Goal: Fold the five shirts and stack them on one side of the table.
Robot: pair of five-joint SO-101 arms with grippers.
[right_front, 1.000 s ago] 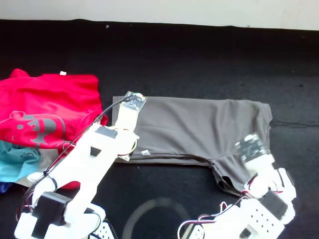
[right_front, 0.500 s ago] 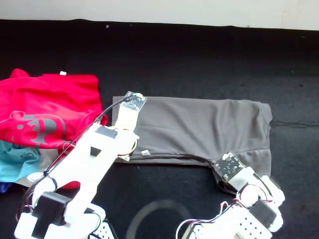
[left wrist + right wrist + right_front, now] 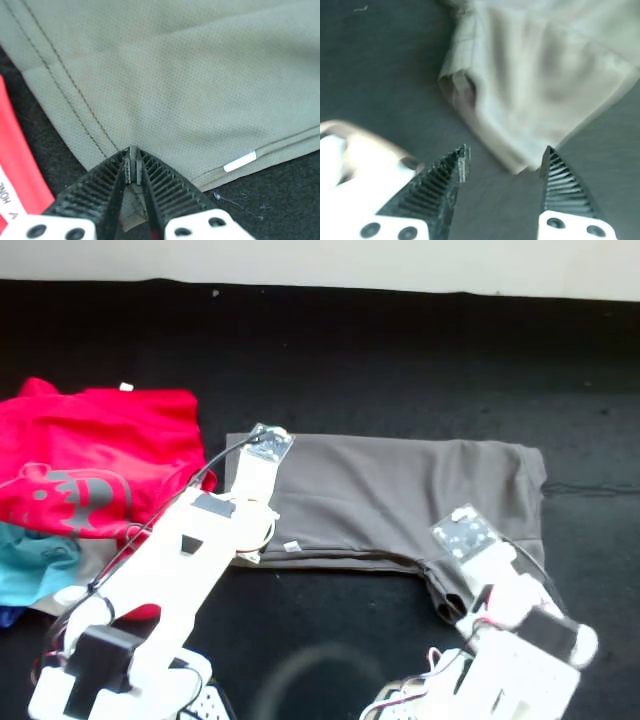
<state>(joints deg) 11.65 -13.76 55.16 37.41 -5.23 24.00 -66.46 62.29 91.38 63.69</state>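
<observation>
**A:** What's the biggest thing there?

**B:** The black table (image 3: 400,340). A grey shirt (image 3: 380,490) lies spread flat across the middle of it, with one short sleeve (image 3: 520,100) sticking out from its near edge on the right arm's side.

**A:** Any other shirts?

**B:** A red shirt (image 3: 100,440) lies rumpled at the table's left side, just beside the grey shirt's left end. A teal shirt (image 3: 35,560) peeks out from under its near edge.

**A:** And the arms?

**B:** The left gripper (image 3: 133,155) sits at the grey shirt's left corner, next to the red shirt. Its jaws are pressed together, pinching the stitched hem right at that corner.

**A:** The other one?

**B:** The right gripper (image 3: 506,152) is over the open end of the sleeve. Its jaws stand wide apart with nothing held between them. I cannot tell whether the tips touch the cloth.

**A:** Anything smaller?

**B:** A white tag (image 3: 240,161) lies on the grey shirt's near hem, near the left gripper.
</observation>
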